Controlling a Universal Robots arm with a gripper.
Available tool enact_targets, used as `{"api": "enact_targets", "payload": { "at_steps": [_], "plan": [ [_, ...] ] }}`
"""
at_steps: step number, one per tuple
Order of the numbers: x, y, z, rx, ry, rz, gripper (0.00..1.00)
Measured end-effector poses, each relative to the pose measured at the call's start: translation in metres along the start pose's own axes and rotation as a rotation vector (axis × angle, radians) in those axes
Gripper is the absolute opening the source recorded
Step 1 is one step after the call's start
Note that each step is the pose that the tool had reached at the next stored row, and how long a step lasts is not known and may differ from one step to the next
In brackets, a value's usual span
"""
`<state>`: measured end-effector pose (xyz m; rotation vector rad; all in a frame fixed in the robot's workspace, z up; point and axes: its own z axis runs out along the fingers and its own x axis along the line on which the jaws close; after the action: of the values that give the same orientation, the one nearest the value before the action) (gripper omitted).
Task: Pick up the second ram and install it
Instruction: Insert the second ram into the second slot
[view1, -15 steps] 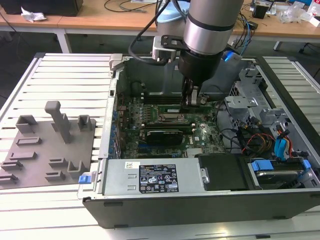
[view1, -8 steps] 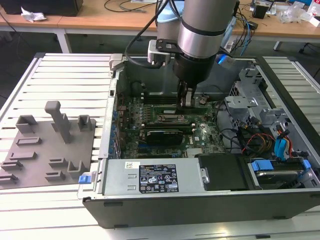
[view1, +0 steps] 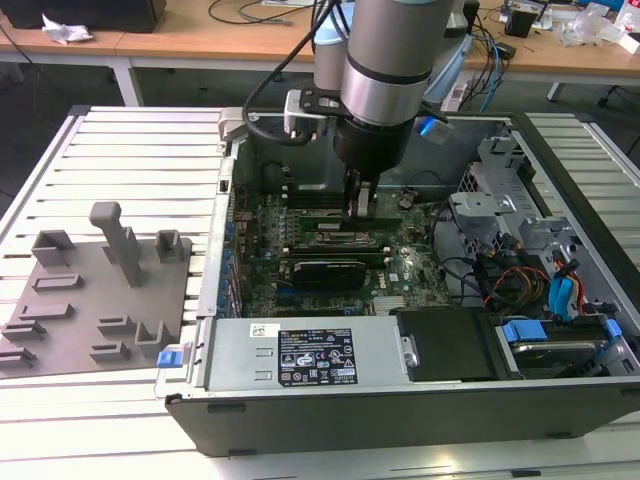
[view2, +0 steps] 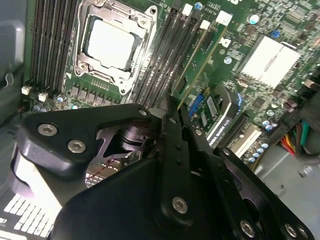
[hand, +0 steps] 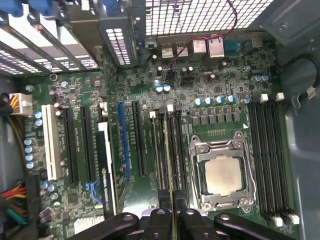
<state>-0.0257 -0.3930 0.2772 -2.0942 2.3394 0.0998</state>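
Half-hidden second ram (hand: 171, 165) between hand (hand: 171, 212) fingers.

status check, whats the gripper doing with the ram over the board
Gripper shut on the second ram, stick held edge-on. Low over the motherboard, among the memory slots beside the CPU socket. Seating not discernible. Nothing visibly in the way.

A ribbed metal tabletop (view1: 140, 160) carries two things. A grey plastic holder block (view1: 95, 290) lies towards the exterior view's left, and just beside it sits an open computer case (view1: 400, 400).
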Motion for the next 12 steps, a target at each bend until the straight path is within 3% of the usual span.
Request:
{"api": "enact_targets", "payload": {
  "at_steps": [4,12],
  "plan": [
    [-0.0010,0.0040,0.0122,-0.0001,0.0002,0.000,0.14],
    [-0.0043,0.0044,0.0253,0.0000,0.0011,0.000,0.14]
  ]
}}
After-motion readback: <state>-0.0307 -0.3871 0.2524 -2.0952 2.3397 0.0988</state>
